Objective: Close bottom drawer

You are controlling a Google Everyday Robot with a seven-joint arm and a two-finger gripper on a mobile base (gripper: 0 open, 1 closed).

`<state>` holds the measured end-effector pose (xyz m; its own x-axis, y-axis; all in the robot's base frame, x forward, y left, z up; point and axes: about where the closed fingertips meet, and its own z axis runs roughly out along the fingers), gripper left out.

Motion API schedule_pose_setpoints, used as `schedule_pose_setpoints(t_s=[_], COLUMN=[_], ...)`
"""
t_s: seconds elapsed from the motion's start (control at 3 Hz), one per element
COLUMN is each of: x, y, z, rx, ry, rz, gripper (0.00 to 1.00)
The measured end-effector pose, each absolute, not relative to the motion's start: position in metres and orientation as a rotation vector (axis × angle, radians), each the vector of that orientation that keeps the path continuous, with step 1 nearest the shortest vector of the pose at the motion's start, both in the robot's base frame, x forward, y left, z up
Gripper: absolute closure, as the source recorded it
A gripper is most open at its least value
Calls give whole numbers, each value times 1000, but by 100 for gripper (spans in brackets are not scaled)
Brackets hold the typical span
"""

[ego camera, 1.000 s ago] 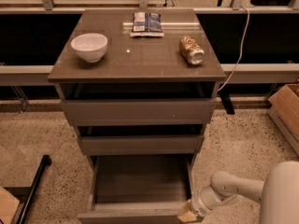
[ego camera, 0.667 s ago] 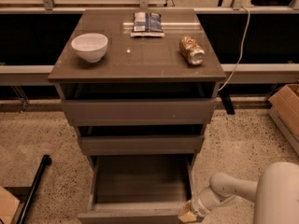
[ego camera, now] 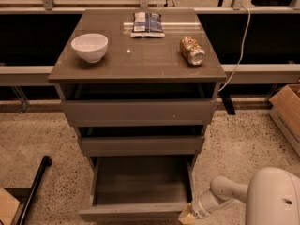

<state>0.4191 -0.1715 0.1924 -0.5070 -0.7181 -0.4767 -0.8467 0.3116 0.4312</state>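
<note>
The bottom drawer (ego camera: 140, 182) of the grey-brown cabinet is pulled far out, its deep box open and empty, its flat front (ego camera: 133, 212) at the lower edge of the view. The middle drawer (ego camera: 140, 144) and the top drawer (ego camera: 138, 111) stand out a little. My gripper (ego camera: 186, 216) is at the right end of the bottom drawer's front, low near the floor, on the end of my white arm (ego camera: 220, 196).
On the cabinet top stand a white bowl (ego camera: 89, 47), a snack packet (ego camera: 146, 23) and a can lying on its side (ego camera: 192, 50). A cardboard box (ego camera: 287, 111) is at the right. A black pole (ego camera: 35, 184) lies on the floor at the left. A cable (ego camera: 239, 50) hangs at the right.
The view has not shifted; the cabinet sits at the same place in the picture. The gripper stays at the drawer's right front corner and the drawer looks a little less far out than before.
</note>
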Motion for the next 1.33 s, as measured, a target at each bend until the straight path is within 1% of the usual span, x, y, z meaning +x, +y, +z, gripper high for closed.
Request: schedule_pose_setpoints(t_s=[0.33, 0.67, 1.0, 1.33], x=[432, 434, 464, 462], y=[-168, -166, -160, -161], z=[185, 185, 180, 181], rx=[-1391, -1387, -1389, -1389], ry=[2354, 2350, 2290, 2290], rz=[957, 959, 945, 945], gripper=[100, 100, 100, 100])
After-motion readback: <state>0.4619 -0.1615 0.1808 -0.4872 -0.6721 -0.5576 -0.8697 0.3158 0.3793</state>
